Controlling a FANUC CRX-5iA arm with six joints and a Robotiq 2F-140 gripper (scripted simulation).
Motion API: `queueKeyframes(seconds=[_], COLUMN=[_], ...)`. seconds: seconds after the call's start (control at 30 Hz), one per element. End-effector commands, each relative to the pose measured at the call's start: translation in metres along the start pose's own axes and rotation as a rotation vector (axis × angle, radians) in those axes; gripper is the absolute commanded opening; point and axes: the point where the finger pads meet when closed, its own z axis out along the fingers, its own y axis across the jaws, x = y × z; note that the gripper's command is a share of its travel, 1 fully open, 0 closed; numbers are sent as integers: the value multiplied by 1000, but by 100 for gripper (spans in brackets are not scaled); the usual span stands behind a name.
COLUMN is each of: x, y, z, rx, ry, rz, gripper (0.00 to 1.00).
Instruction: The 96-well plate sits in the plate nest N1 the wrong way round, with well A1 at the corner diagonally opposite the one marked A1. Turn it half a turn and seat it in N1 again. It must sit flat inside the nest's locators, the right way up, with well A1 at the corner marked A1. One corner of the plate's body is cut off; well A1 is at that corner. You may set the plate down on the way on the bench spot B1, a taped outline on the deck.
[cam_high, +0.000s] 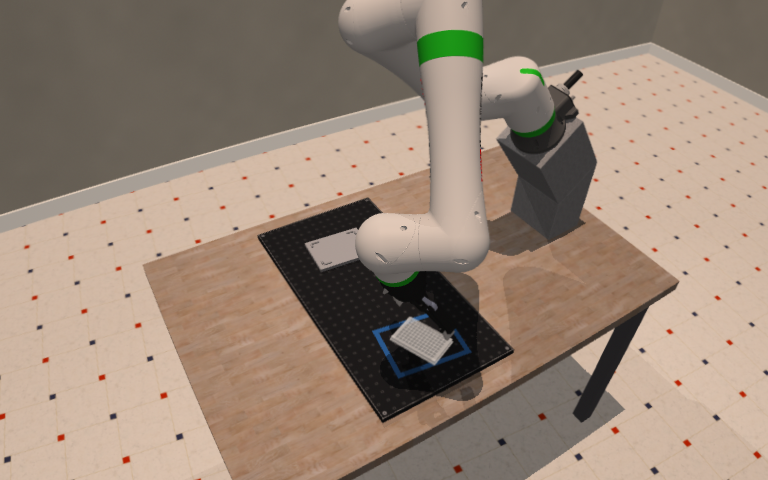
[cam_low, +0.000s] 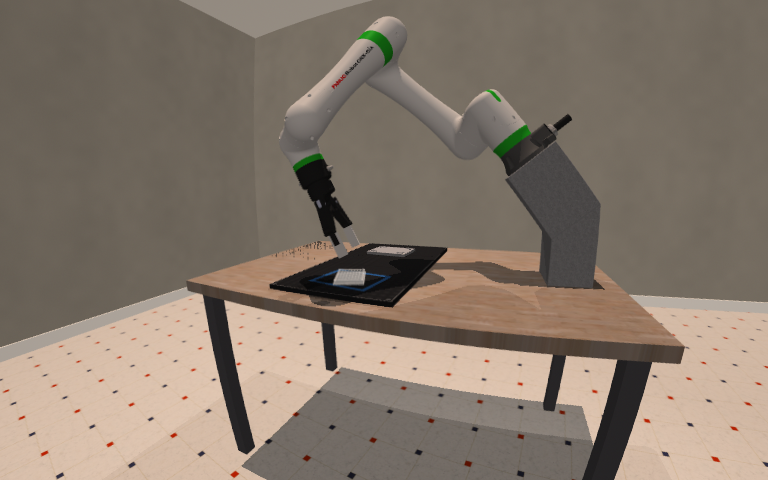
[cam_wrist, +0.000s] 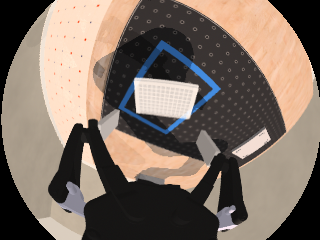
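The white 96-well plate (cam_high: 421, 340) lies flat inside the blue taped outline B1 on the black deck, turned askew to the tape. It also shows in the exterior view (cam_low: 348, 276) and in the wrist view (cam_wrist: 166, 98). My gripper (cam_low: 345, 244) hangs tilted above the plate, clear of it, with its fingers wide open and empty. In the wrist view the fingertips stand apart on the near side of the plate. The plate nest N1 (cam_high: 332, 249) is an empty grey pad at the deck's far end; it also shows in the exterior view (cam_low: 389, 250).
The black perforated deck (cam_high: 379, 300) lies on a wooden table. The arm's grey pedestal (cam_high: 552, 181) stands at the table's far right corner. The arm's elbow (cam_high: 421, 240) hangs over the deck and hides part of N1 in the top view.
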Motion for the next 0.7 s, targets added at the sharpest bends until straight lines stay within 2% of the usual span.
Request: queueKeyframes(seconds=[0.0,0.1,0.2,0.27,0.67], x=[0,0,0,0,0], y=[0,0,0,0,0], z=[0,0,0,0,0], rx=[-65,-67,-109,-109,-278], ry=[-1,-1,-1,-1,-1], rz=[-141,-144,-235,-235,-598], gripper=[100,100,100,100,100])
